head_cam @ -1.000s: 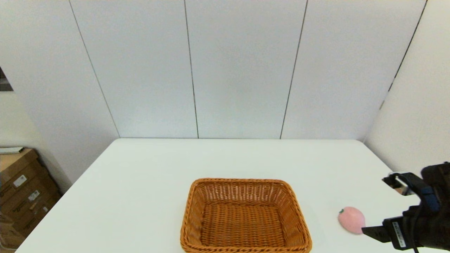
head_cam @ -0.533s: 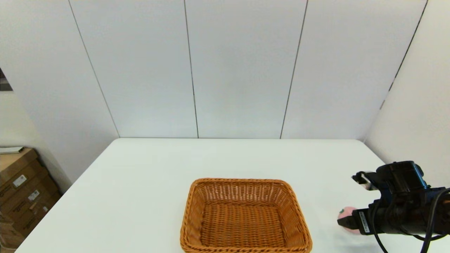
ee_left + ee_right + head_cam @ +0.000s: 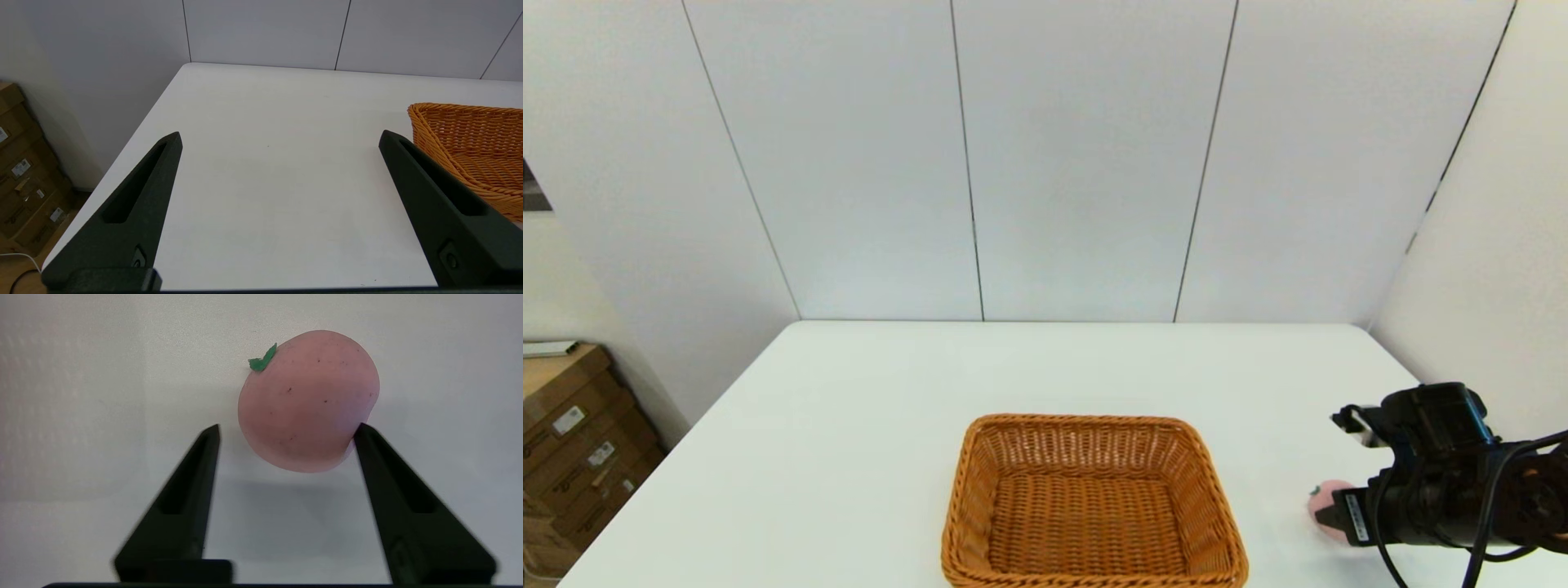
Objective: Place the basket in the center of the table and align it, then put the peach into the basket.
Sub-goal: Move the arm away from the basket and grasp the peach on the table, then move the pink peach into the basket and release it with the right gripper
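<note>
The basket (image 3: 1094, 505) sits on the white table (image 3: 866, 408) at the lower centre of the head view, long sides running left to right, nothing inside it. The peach (image 3: 1325, 496) lies on the table at the lower right of that frame, well apart from the basket and mostly hidden behind the right arm. The right gripper (image 3: 286, 430) is at the peach, fingers spread wide: one fingertip (image 3: 363, 433) touches or nearly touches the fruit's side, the other stands clear (the green stem mark points away from the fingers). The left gripper (image 3: 280, 139) is held back at the near left, well away from the basket, fingers wide and holding nothing; it is outside the head view.
</note>
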Available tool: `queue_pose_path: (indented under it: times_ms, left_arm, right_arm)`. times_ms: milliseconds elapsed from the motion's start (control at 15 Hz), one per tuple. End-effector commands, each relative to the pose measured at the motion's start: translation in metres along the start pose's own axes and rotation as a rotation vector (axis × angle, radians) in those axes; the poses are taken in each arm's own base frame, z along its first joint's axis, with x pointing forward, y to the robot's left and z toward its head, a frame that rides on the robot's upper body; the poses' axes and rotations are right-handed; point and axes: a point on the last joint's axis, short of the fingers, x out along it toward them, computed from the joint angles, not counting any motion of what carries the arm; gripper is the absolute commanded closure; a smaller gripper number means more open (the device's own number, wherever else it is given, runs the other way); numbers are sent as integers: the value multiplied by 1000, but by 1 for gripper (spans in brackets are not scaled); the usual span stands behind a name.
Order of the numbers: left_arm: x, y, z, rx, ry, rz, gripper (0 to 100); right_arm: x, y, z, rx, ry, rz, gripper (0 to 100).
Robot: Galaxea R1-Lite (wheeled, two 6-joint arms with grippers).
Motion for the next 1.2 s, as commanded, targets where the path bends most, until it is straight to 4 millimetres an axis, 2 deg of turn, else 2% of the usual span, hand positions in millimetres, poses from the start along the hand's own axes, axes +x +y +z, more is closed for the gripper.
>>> queue_pose_path:
  times_ms: [67, 400, 467, 533, 667, 733, 800, 867, 1000, 1200]
  left_arm:
    - [0, 0, 0, 0, 0, 1, 0]
    - [0, 0, 0, -2, 0, 1, 0]
    - [0, 0, 0, -2, -2, 1, 0]
    - [0, 0, 0, -2, 0, 1, 0]
    - [0, 0, 0, -2, 0, 1, 0]
    - [0, 0, 0, -2, 0, 1, 0]
    - [0, 0, 0, -2, 0, 1, 0]
    - [0, 0, 0, -2, 0, 1, 0]
    - [0, 0, 0, -2, 0, 1, 0]
    - [0, 0, 0, 0, 0, 1, 0]
  right_arm:
    - [1, 0, -1, 1, 4, 0, 100]
    - [-1, -1, 0, 5, -68, -6, 100]
    - [-4, -1, 2, 7, -106, -5, 100]
    - [-18, 1, 7, 0, -200, 13, 100]
    - [-71, 30, 29, -12, -452, 174, 100]
    - [-84, 38, 33, -21, -497, 209, 100]
    - [-110, 61, 39, -78, -592, 291, 100]
    - [-122, 77, 38, -124, -615, 351, 100]
    - [-128, 101, 31, -207, -559, 425, 100]
    - [-136, 127, 31, -280, -552, 503, 100]
